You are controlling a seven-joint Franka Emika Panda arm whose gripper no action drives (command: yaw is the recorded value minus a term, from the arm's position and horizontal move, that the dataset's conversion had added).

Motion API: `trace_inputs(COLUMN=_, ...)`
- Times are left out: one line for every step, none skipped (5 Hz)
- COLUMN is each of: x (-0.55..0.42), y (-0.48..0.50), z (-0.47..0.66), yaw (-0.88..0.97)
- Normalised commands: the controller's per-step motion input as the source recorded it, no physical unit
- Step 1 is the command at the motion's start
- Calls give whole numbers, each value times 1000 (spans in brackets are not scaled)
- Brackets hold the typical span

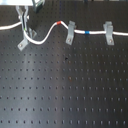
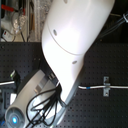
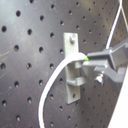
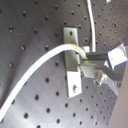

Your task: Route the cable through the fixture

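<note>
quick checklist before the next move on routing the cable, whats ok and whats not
1. Gripper holds the cable: ok, jaws closed on it in both wrist views.
2. Cable at the fixture: ok, it arcs right up to the prongs.
3. Cable seated between the prongs: cannot tell.
4. Cable through the two clips: ok in the first exterior view.
5. Cable free of kinks: ok, smooth curves only.
6. Board around the fixture free of obstacles: ok.
</note>
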Motion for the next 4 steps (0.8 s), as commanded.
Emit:
trace_inputs(x=-228, y=7, z=80, yaw=220)
trace_inputs(x=-143, y=14, z=3, yaw=194)
trace_inputs(x=-257, y=37, z=-32, yaw=163)
trace_inputs(x=-92, y=-59, z=-206, yaw=166)
